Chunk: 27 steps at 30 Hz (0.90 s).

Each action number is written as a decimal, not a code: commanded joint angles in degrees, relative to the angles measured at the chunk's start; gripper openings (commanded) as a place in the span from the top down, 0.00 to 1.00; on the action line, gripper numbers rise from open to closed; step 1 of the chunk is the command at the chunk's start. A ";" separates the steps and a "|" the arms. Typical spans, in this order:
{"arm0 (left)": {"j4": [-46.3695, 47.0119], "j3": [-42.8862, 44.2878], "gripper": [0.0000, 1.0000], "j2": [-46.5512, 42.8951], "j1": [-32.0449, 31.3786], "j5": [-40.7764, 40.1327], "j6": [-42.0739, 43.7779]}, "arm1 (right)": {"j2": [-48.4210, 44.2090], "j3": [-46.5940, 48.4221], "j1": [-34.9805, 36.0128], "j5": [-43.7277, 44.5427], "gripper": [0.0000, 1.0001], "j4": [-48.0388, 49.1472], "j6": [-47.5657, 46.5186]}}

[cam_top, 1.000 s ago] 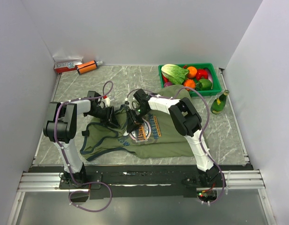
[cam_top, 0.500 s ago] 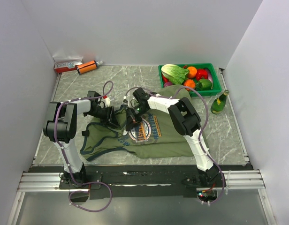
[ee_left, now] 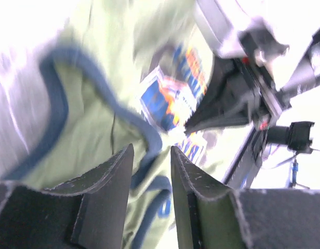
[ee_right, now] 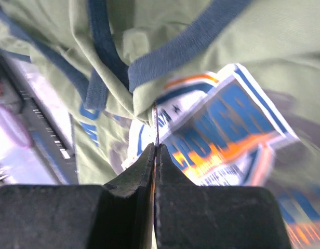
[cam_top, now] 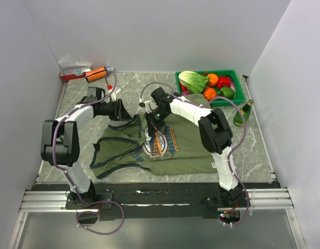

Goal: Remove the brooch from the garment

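The garment (cam_top: 175, 150) is an olive T-shirt with navy trim, lying rumpled on the marble table. Its blue-orange chest print (cam_top: 160, 142) faces up. My right gripper (cam_top: 151, 126) sits at the print's upper left edge, below the folded collar. In the right wrist view its tips (ee_right: 156, 148) are pressed shut on the brooch (ee_right: 156, 122), of which only a thin edge-on sliver shows against the print (ee_right: 227, 129). My left gripper (cam_top: 121, 110) hovers just off the shirt's far left shoulder. Its jaws (ee_left: 152, 155) are open, and blurred fabric (ee_left: 97, 119), part of the print and my right gripper show beyond them.
A green crate (cam_top: 238, 98) of vegetables stands at the back right, with a green bottle (cam_top: 243, 113) beside it. A red-and-white box (cam_top: 75, 72) and an orange cylinder (cam_top: 96, 74) lie in the back left corner. White walls close in three sides.
My left arm has moved up and toward the back of the table, off the shirt, with its jaws a little wider. My right gripper has closed its jaws at the collar and shifted slightly up.
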 commanded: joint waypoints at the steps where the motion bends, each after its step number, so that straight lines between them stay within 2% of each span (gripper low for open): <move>1: 14.82 1.40 0.59 0.01 -0.10 5.57 -10.12 | -7.07 1.03 -0.41 10.16 1.00 -2.10 -4.42; 4: 25.89 -0.19 0.57 1.85 -0.71 7.77 -14.36 | -8.13 0.68 -0.50 6.92 1.00 -0.26 -6.52; 7: 31.27 -0.37 0.56 3.87 -2.64 9.97 -13.33 | -8.57 0.33 -0.85 2.70 1.00 2.02 -7.41; 9: 28.40 1.47 0.52 5.72 -4.92 10.68 -8.87 | -7.87 0.94 -1.03 -1.68 1.00 2.21 -7.94; 12: 23.56 4.11 0.54 8.09 -7.03 12.00 -4.20 | -7.16 2.17 -1.38 -5.55 1.00 2.39 -8.29; 22: 24.95 -0.72 0.56 7.58 -9.24 18.06 -6.55 | -6.64 1.21 -4.54 -11.37 1.00 1.60 -9.61; 27: 18.63 0.77 0.56 9.50 -8.54 19.55 -6.11 | -5.85 0.77 -5.33 -12.86 1.00 0.54 -10.23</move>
